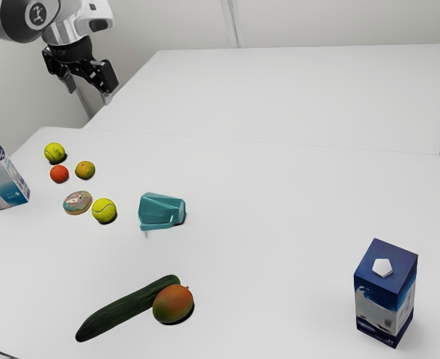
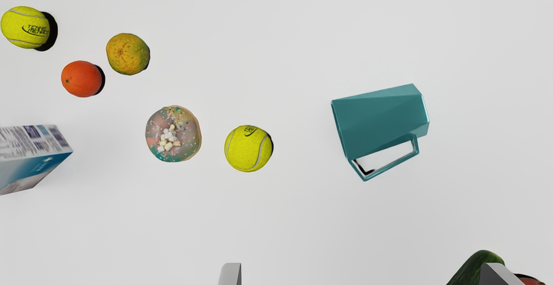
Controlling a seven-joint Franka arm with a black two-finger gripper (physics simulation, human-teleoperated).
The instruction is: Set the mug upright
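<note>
The teal faceted mug [image 1: 160, 212] lies on its side on the white table, its mouth facing the nearer tennis ball. Seen from above in the wrist view, the mug [image 2: 382, 118] has its handle flat out to one side, toward the side of the cucumber. High over the table, at the exterior view's upper left, hangs the gripper [image 1: 91, 93], well apart from the mug. In the wrist view the gripper [image 2: 360, 274] has its two fingertips wide apart, touching nothing.
Near the mug are a tennis ball [image 1: 104, 211] and a donut [image 1: 77, 203]; beyond them are another tennis ball [image 1: 54, 152], two citrus fruits [image 1: 59, 173] and a carton [image 1: 4, 179]. A cucumber [image 1: 123, 310] touches a mango [image 1: 173, 304]. A blue carton [image 1: 385, 292] stands at the exterior view's right.
</note>
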